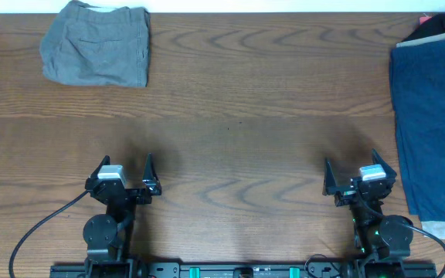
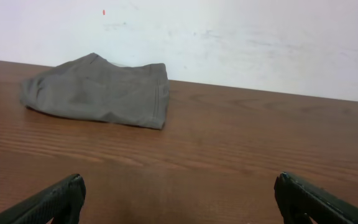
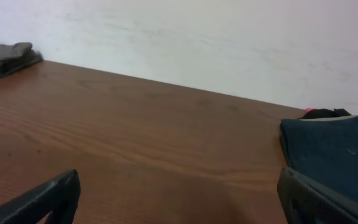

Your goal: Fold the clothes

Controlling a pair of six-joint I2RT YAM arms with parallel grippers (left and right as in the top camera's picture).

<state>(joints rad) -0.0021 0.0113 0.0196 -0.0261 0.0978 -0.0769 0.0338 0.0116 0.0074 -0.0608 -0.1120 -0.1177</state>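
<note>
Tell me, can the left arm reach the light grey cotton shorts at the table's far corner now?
Probably yes: only bare brown wooden table lies between the open left claw and the light grey cotton shorts, though they lie far.

The worktop (image 1: 246, 100) is brown wood with a bold grain. A pair of grey shorts (image 1: 96, 42) lies in a compact, doubled-over bundle at its far left corner. A dark blue garment (image 1: 433, 116) lies flat along the right edge, well apart from the shorts, with a black cloth (image 1: 441, 25) showing at its far end.
</note>
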